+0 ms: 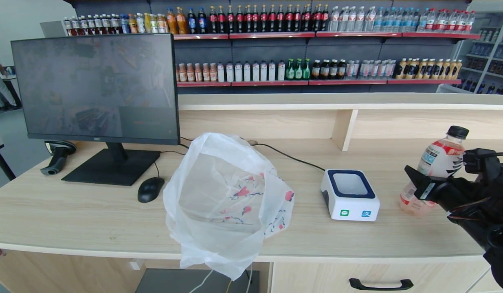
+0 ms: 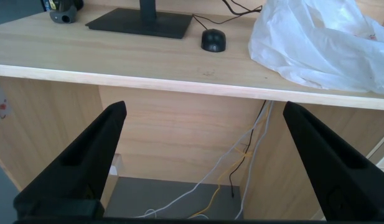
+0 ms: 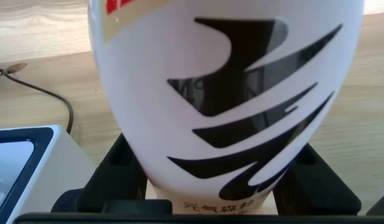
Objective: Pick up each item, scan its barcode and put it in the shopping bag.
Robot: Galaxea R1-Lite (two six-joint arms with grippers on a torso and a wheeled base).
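Drink bottle (image 1: 436, 171): clamped in right hand (image 1: 432, 183) at the far-right end of the surface (image 1: 72, 219), just right of scanner (image 1: 349, 194), judged unscanned; shopping bag (image 1: 227, 199) seemingly empty; left hand (image 2: 204, 112) wide open, holding nothing.

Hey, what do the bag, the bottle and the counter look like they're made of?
Bag: thin plastic film, it seems. It is translucent white, crinkled and slumps over the counter's edge, with red printed marks.
Bottle: probably clear glossy plastic. A pinkish drink shows through, and it has a white wrap label and a black cap.
Counter: matte top with pale wood grain. Solid wood or laminate, I cannot tell.
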